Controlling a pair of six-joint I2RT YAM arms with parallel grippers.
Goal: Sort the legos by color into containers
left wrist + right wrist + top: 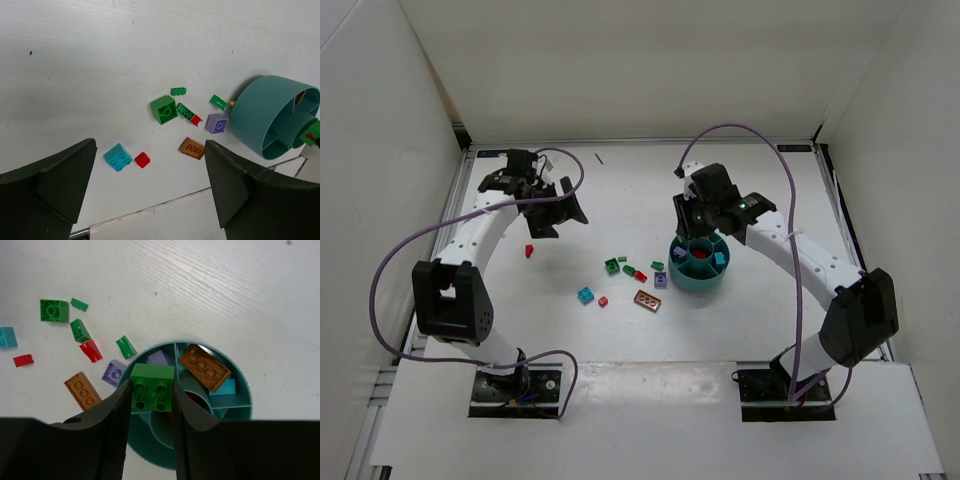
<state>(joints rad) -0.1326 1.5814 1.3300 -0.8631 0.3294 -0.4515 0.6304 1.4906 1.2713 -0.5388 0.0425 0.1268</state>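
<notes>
The right gripper [152, 386] hangs directly above the teal bowl [694, 284], its jaws clamped on two opposite side faces of a green brick [152, 393]. The left gripper [150, 145] stands wide apart and empty over the left side of the table [620, 190], so the right arm is much the nearer to the containers. The bowl sits just right of the loose legos [620, 268]. In the right wrist view, the held brick lies over the bowl's left half, near its middle. Exactly which compartment lies straight below it cannot be told. One wedge already holds a brown brick [205, 368] and another holds a purple piece [159, 359]. No green shows inside, so the release probably calls for a small shift toward an unclaimed wedge. The green brick is square, so it has no long axis. Its studs point up toward the wrist, and its edges run parallel to the fingers.
</notes>
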